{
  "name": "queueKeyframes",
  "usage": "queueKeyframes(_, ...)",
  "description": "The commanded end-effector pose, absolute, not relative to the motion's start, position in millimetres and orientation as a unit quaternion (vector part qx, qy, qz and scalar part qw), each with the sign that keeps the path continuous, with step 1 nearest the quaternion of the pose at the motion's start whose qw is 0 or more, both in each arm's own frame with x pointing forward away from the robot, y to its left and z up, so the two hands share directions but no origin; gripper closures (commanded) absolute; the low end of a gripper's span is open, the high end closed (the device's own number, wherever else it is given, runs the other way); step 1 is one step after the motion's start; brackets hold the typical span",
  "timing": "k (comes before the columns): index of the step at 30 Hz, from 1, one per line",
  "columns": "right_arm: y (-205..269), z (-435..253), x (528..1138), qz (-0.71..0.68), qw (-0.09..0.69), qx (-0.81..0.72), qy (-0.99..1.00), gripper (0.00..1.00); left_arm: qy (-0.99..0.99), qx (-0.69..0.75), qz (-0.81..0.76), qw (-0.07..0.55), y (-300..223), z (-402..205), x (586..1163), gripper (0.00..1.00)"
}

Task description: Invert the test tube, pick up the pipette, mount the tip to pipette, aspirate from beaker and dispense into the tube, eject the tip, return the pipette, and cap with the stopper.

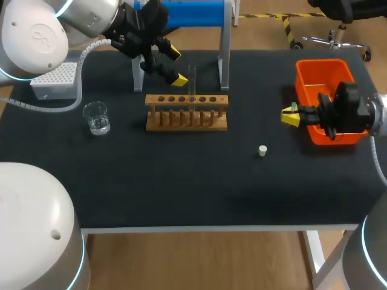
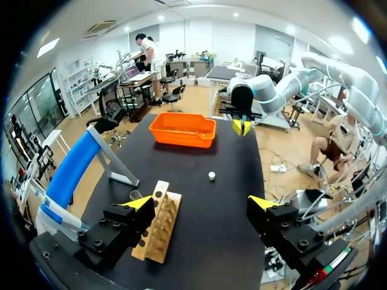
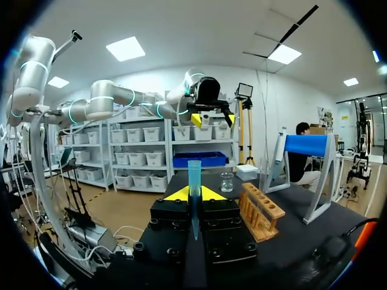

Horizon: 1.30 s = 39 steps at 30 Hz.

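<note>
L arm (image 1: 36,42) comes in from the rear-left corner, bent over the table's back, L gripper (image 1: 175,65) angled down w/ fingers wide apart. R arm (image 1: 376,118) enters at the right edge, wrist low & roughly level. R gripper (image 1: 290,116) points left, tips nearly together, pinching a thin blue tube (image 3: 194,175) upright from both sides.

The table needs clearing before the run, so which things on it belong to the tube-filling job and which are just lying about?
Job: test tube in the wooden rack, beaker, stopper, tip box.
Lying about: orange bin, though it may catch the spent tip; blue stand, use unclear.
</note>
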State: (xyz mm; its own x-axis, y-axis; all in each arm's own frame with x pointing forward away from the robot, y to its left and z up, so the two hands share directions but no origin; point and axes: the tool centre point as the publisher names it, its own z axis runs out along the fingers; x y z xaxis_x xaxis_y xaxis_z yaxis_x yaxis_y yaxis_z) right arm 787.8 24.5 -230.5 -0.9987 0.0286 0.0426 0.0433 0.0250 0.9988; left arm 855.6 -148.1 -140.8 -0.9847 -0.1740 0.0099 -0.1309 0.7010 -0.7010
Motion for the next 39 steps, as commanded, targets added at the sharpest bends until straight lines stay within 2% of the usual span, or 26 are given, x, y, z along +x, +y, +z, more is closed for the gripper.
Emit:
queueKeyframes(1, 21, -230, 786, -0.698, 0.005, -0.025, -0.716, 1.00, 0.922, -0.083, -0.376, 0.028, -148, -140, 856, 0.00)
queueKeyframes(39, 21, -230, 786, -0.698, 0.005, -0.025, -0.716, 1.00, 0.921, -0.108, -0.374, 0.025, -137, -145, 860, 0.00)
